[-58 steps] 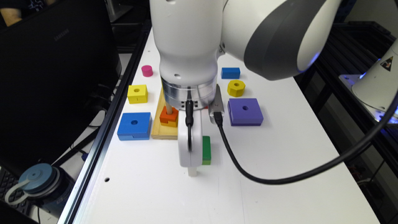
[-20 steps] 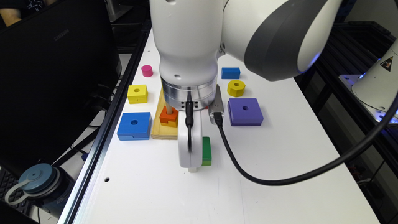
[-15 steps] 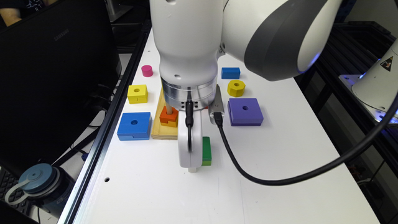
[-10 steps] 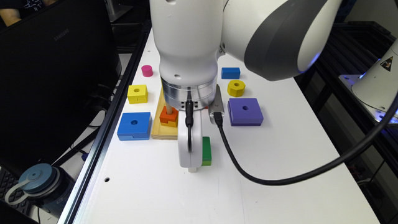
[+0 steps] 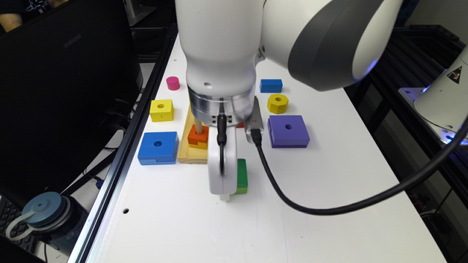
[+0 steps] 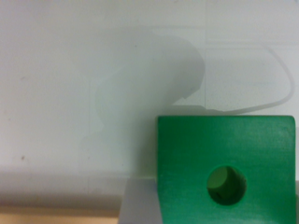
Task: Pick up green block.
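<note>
Just above the white tabletop (image 5: 310, 204), near its middle: my white gripper (image 5: 223, 195) holding the flat square green wooden block (image 5: 241, 176).

Item: green block, dark matte top over a paler lower layer, round centre hole (image 6: 226, 185) seen from my wrist, held in my gripper just above the table just in front of the pale wooden peg base (image 5: 188, 146); my gripper hides most of it in the exterior view. My jaws are pinching it. Also listed: orange notched block (image 5: 197, 136) threaded on the wooden peg; blue square block with hole (image 5: 158, 147) just beside the base; purple square block with hole (image 5: 288, 131); yellow cube with hole (image 5: 161, 110); yellow hexagonal nut-shaped block (image 5: 277, 103); small blue rectangular block (image 5: 271, 85); pink cylinder (image 5: 173, 83); black cable (image 5: 329, 208) trailing from my wrist.
</note>
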